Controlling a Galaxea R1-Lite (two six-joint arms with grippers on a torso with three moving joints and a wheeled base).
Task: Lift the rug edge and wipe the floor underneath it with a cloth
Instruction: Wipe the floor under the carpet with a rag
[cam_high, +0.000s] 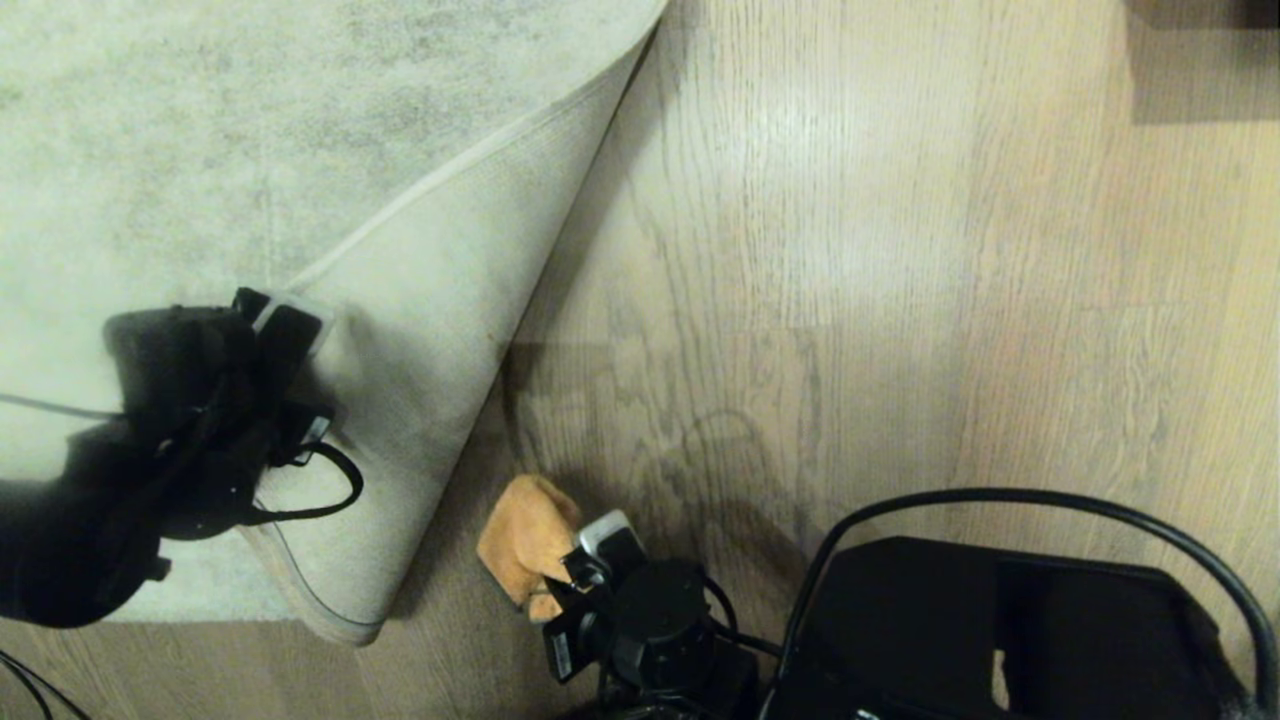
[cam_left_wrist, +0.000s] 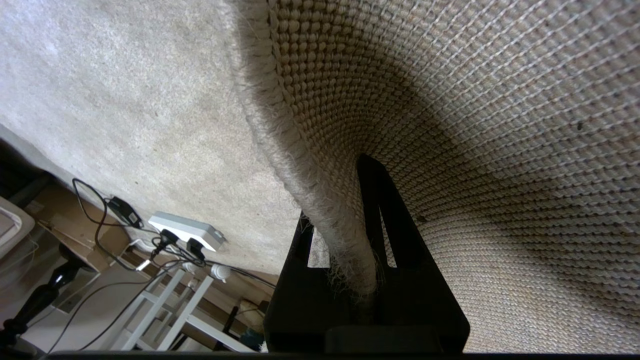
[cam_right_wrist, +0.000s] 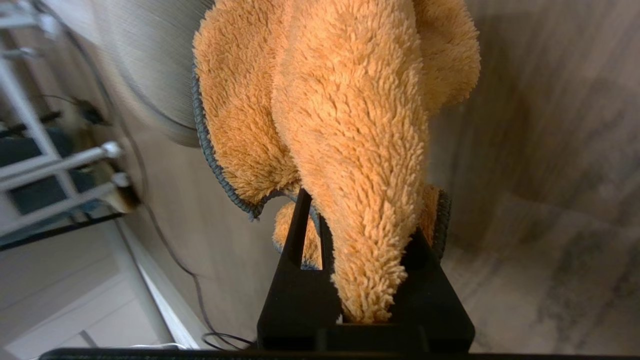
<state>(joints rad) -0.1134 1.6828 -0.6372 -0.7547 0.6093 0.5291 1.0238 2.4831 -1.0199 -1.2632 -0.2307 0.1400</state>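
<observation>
The rug edge (cam_high: 440, 300) is folded back over the rug's pale pile, cream backing up, and its bound border is pinched tight in the left hand (cam_left_wrist: 345, 260) at the left of the head view. The cloth (cam_high: 525, 545) is gripped in the closed right hand (cam_right_wrist: 362, 280), low in the middle of that view. The cloth is held just beside the folded corner, over the bared floor (cam_high: 800, 350).
</observation>
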